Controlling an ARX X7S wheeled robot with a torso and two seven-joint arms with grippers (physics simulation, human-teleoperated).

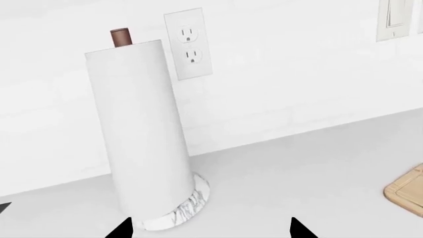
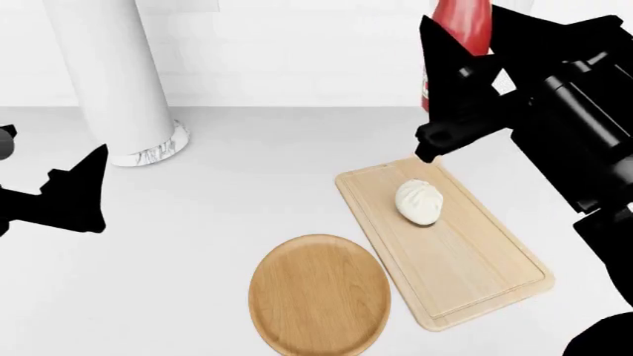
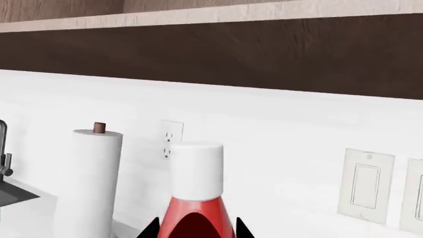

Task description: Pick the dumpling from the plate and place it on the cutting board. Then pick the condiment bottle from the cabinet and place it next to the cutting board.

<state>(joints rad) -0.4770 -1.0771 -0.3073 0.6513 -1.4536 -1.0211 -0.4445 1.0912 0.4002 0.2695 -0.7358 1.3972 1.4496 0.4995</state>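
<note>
The white pleated dumpling [image 2: 419,201] lies on the pale rectangular cutting board [image 2: 475,259]. Beside the board's near left corner sits the round wooden plate [image 2: 316,297], with nothing on it. My right gripper [image 2: 447,89] hovers behind the board's far end, shut on the red condiment bottle [image 2: 461,26]. The right wrist view shows that bottle [image 3: 198,218] upright with its white cap above my fingertips; its base is hidden. My left gripper [image 2: 79,189] is open and holds nothing, out at the left over the counter. In its own view the left gripper [image 1: 211,230] faces the wall.
A tall paper towel roll [image 2: 109,74] on a marble base [image 1: 188,206] stands at the back left. An outlet [image 1: 188,44] and light switches [image 3: 365,184] are on the white wall. A dark wooden cabinet underside [image 3: 264,54] runs overhead. A board corner [image 1: 406,191] shows at the right edge of the left wrist view.
</note>
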